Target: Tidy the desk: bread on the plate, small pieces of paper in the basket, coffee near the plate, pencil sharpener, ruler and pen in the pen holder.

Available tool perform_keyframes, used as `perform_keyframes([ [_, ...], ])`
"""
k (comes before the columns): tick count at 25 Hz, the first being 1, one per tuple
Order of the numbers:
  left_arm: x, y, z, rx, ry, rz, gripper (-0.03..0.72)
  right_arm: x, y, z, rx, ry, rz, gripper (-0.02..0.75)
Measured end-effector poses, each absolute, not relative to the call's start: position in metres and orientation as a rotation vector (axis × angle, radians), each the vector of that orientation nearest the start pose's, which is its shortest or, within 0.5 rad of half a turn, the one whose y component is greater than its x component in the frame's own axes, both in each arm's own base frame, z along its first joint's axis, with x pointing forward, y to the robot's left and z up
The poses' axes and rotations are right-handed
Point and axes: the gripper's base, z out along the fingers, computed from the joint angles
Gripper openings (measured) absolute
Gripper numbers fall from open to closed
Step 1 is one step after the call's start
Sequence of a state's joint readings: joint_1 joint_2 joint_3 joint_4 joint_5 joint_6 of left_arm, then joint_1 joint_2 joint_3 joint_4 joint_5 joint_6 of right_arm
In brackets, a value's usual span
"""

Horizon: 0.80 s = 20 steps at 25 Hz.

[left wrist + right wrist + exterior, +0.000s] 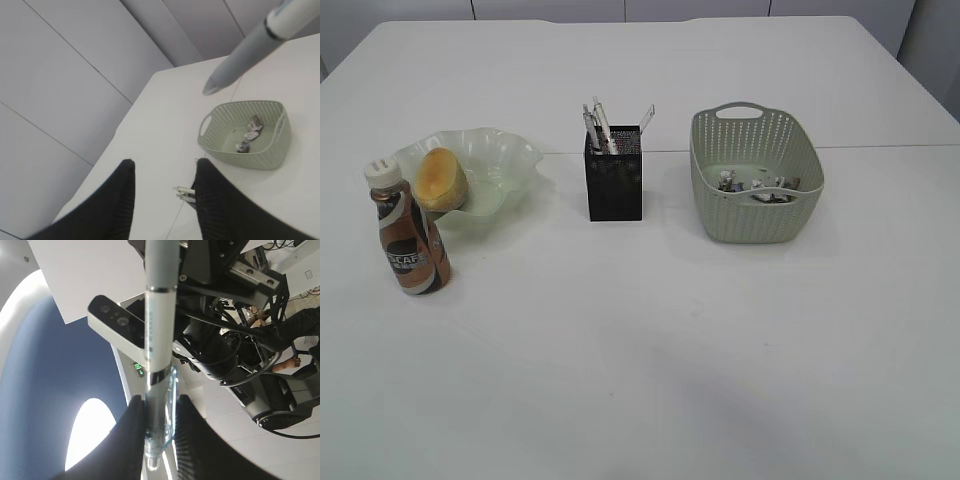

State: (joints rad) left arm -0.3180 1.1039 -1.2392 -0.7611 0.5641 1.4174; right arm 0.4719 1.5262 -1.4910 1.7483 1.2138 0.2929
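Sitting on the desk (pixel 650 350) in the exterior view: bread (pixel 440 179) resting in the plate (pixel 505 160) out at nine o'clock, coffee (pixel 408 230) standing upright just beside it at seven o'clock of the plate, touching or nearly so. Standing dead centre, the pen holder (pixel 614 175), with pens (pixel 596 125) and the ruler (pixel 647 116) poking out at twelve o'clock. Lying at three o'clock, the basket (pixel 756 180), carrying small pieces of paper (pixel 760 186) inside.

Showing the left gripper (pixel 164 200) with jaws parted, gripping nothing, hovering high in the air. Pinching a pen (pixel 159 340) between nearly closed jaws, the right gripper (pixel 158 432), holding it upright, pointing toward twelve o'clock.
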Motion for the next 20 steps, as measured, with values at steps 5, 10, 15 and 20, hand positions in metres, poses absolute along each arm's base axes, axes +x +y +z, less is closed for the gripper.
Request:
perform_keyframes([
  [5,0.202,-0.109,0.451,1.132,1.366,-0.143,0.299,0.235,0.214,0.459,0.285,2.267,2.670,0.111],
  [10,0.198,-0.113,0.450,1.164,1.360,-0.200,0.301,0.235,0.214,0.459,0.389,2.309,2.705,0.111],
  [15,0.196,-0.115,0.451,1.160,1.346,-0.247,0.368,0.235,0.214,0.459,0.412,2.318,2.712,0.111],
  [20,0.191,-0.120,0.456,1.175,1.275,-0.323,0.405,0.235,0.214,0.459,0.453,2.333,2.725,0.111],
])
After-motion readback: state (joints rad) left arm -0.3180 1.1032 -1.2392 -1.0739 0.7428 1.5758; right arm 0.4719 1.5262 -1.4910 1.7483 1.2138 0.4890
